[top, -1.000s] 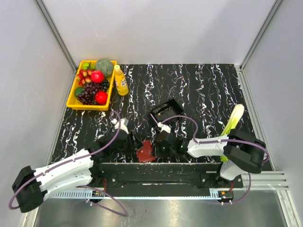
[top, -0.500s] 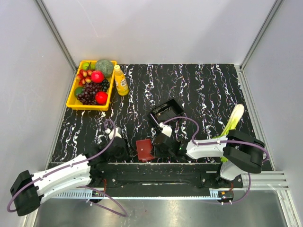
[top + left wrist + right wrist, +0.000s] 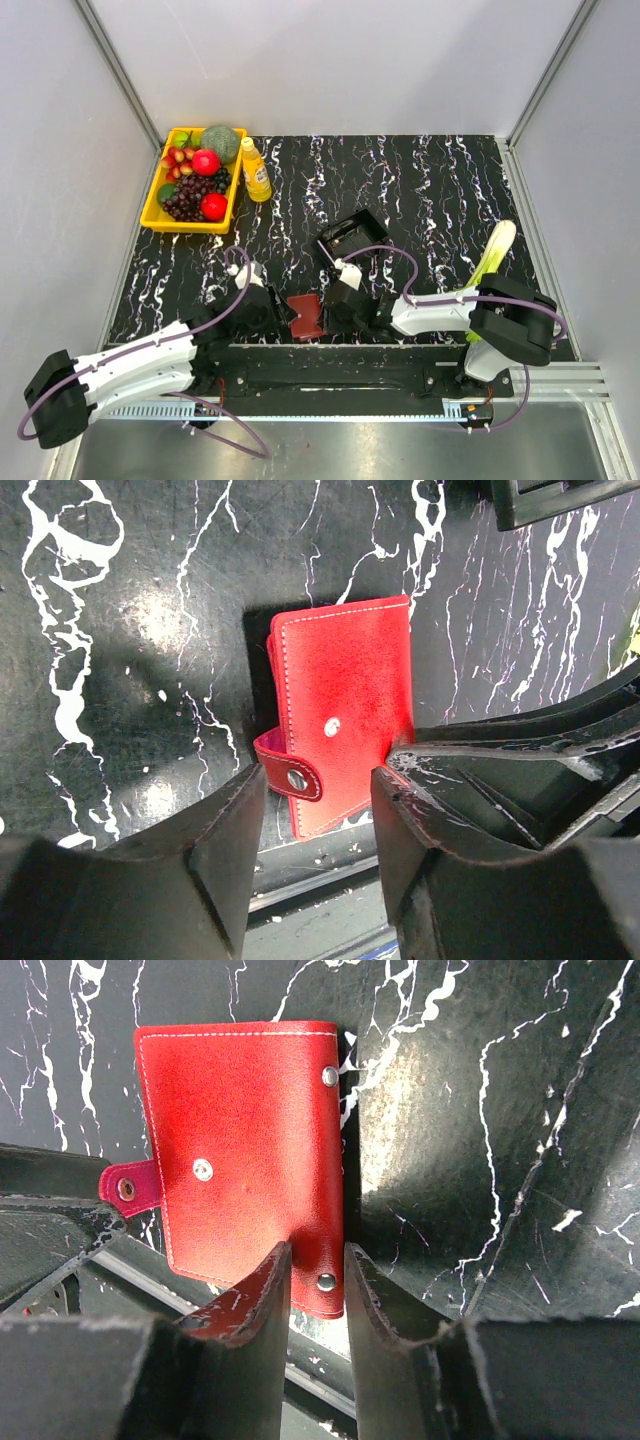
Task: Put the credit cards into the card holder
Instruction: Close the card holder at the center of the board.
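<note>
Place: the card holder (image 3: 305, 315) lies flat on the desk (image 3: 420, 190) at its near edge. It sits between the two pincers, just ahead of the black rail (image 3: 340, 365) that carries the arm bases.
Heading: its long axis runs roughly from near to far, slightly slanted. It is folded shut, with the strap (image 3: 290, 776) loose off one long side at the near end.
Material: dark red grained leather-look cover with pale stitching round the rim, rounded corners and small metal snaps (image 3: 330, 727).
Desk: glossy black surface with white veining.
Left pincer (image 3: 318, 825): the fingers stand well apart over the holder's near end, with the strap in the gap between them. They have hold of nothing.
Right pincer (image 3: 318, 1330): the fingers are parted by a narrow slot over the holder's corner. One finger is on the red face and the other against its edge. They grip the holder's edge between them.
Arms: the left arm (image 3: 130, 365) reaches in low from the near left. The right arm (image 3: 440, 312) stretches low across from the right.
</note>
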Controlling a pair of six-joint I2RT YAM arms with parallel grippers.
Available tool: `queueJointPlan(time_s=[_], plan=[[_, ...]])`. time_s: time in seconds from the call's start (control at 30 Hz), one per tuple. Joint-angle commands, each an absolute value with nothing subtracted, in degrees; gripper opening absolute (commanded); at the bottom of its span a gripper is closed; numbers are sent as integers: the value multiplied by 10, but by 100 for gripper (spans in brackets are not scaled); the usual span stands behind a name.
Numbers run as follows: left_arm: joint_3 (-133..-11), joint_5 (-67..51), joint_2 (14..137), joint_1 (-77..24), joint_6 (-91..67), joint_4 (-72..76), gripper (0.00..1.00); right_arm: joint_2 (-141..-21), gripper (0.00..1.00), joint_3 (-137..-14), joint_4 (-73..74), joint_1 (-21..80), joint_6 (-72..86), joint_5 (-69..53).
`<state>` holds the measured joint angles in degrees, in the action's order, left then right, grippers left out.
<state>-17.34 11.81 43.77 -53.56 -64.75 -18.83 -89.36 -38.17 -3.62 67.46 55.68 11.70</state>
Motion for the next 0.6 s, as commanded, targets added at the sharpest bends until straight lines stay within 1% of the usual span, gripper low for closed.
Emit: queueJointPlan(time_s=[0.0,0.2,0.43,0.57], plan=[[-219,134,460,-538,-631,-194,49,-908,33,-399,-22,679,542,143],[-223,141,470,-538,-627,-199,35,-909,33,-402,-21,679,534,138],[-230,134,481,-538,-619,-213,35,-905,34,-395,-28,679,534,139],[-243,139,494,-538,-609,-220,34,-904,34,-394,-29,679,534,137]])
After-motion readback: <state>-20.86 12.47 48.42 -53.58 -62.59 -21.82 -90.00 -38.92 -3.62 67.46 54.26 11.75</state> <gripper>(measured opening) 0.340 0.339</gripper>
